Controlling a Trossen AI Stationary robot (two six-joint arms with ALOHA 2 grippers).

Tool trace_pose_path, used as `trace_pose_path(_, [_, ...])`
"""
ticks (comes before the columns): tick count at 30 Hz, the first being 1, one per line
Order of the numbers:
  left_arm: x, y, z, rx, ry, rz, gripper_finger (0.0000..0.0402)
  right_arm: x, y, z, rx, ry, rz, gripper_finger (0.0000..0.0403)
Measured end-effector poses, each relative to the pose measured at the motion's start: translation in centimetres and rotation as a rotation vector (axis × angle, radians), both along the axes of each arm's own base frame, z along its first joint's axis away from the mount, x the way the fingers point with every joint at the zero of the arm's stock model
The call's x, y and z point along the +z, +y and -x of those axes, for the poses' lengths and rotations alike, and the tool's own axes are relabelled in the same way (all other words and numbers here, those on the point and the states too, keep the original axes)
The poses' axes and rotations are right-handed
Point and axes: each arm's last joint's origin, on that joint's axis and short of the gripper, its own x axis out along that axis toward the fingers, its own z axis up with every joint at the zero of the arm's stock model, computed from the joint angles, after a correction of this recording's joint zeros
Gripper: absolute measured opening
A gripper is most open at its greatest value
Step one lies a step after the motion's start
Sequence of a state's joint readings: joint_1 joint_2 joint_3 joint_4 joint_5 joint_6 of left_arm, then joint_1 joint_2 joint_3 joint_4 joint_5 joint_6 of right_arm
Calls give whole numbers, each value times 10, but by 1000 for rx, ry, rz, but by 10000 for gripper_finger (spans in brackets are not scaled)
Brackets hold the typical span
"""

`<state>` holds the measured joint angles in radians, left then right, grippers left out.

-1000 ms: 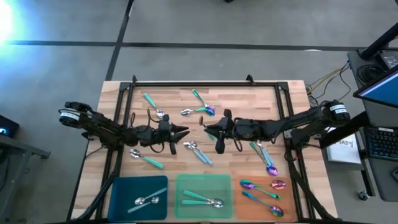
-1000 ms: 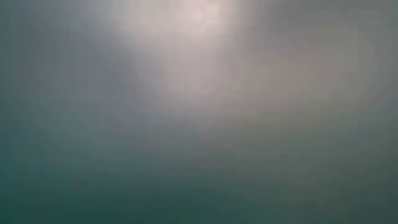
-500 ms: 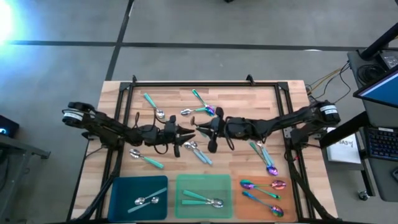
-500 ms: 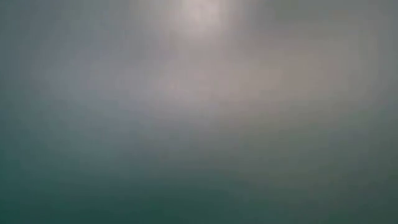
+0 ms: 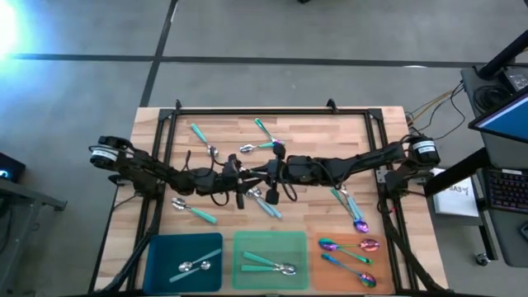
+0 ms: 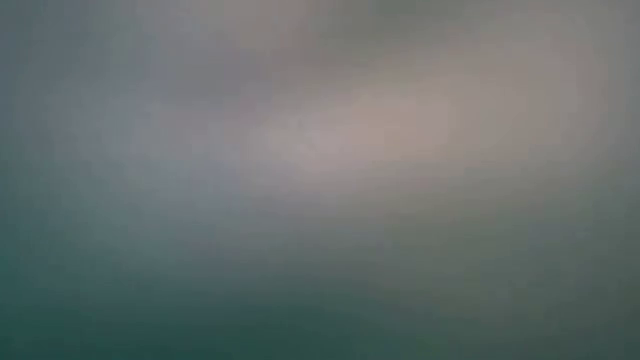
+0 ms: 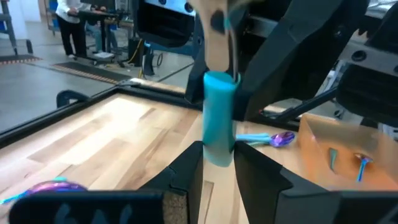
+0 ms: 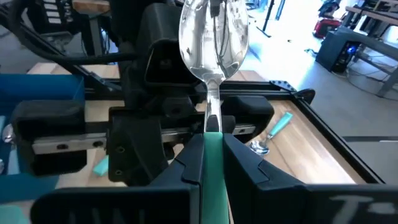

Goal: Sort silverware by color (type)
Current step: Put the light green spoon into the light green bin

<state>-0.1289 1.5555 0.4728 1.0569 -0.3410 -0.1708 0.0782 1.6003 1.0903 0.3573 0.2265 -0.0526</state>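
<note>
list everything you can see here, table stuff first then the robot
table: one, pale wood, black frame, centre
trays: three, blue, green, orange, a row along one table edge
sorted spoons: a few per tray, iridescent ones in the orange tray
loose spoons: about ten, teal, pale blue, iridescent, scattered on the table
keyboard: one, dark, beside the table
person: one, far off in the room
left gripper: fingers part open around the right gripper's spoon, mid-table
right gripper: fingers shut on a green-handled spoon, facing the left one

Blue tray, green tray and orange tray line the table's near edge.
</note>
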Motion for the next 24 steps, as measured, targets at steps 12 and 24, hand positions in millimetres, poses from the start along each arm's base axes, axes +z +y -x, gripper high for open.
trace_pose_path(12, [12,0,-2,-8,-66,-22,73,3,1,-1,24,-27,-20,26])
trace_pose_path(24, [21,1,-4,46,-117,24,90,4,0,0,16,-28,-29,24])
